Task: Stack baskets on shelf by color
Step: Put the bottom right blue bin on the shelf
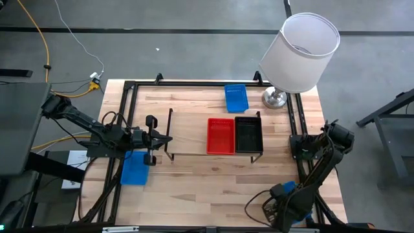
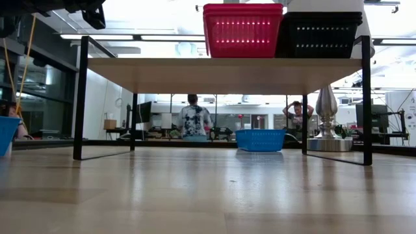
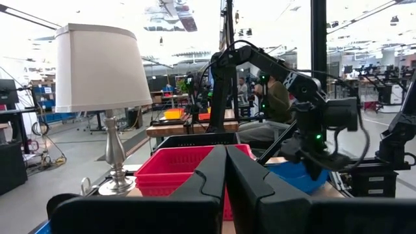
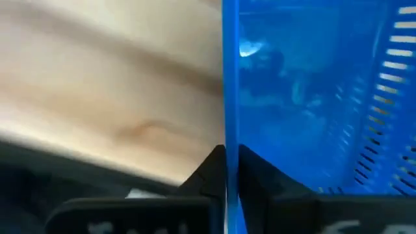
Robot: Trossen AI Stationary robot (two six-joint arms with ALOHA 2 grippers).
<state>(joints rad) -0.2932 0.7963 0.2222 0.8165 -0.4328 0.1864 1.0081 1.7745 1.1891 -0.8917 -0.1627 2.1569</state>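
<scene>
Red baskets and black baskets sit on the shelf. No blue is shelved yet: the right end effector pinches a blue basket, and the left end effector is closed and empty.

Your shelf carries a red basket touching a black basket; a blue basket sits beyond, by the lamp.

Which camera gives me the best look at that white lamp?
The left wrist view: the lamp shows side-on, shade, silver stem and foot together. The high view looks down on its shade and part of the foot. The low view catches mainly stem and foot. The right wrist view misses it.
</scene>
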